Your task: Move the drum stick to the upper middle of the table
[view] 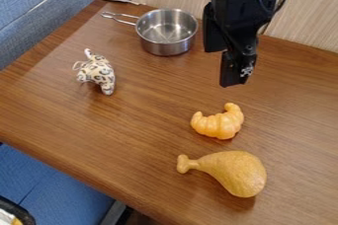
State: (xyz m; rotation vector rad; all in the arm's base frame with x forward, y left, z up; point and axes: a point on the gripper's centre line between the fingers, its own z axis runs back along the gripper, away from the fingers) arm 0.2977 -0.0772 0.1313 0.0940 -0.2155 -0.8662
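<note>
Currently, we locate the drumstick [234, 170] on the table [142, 135] at the lower right, below the toy croissant [220, 124]. We read its long axis as slanting gently down rightward, knob end pointing left. The gripper [229, 71] above is open.

My black arm [243, 2] enters at the top edge, right of centre. My gripper [223, 66] hangs downward in the upper right of the frame, its two fingers [235, 68] parted, one tip lower in view than the other.
</note>
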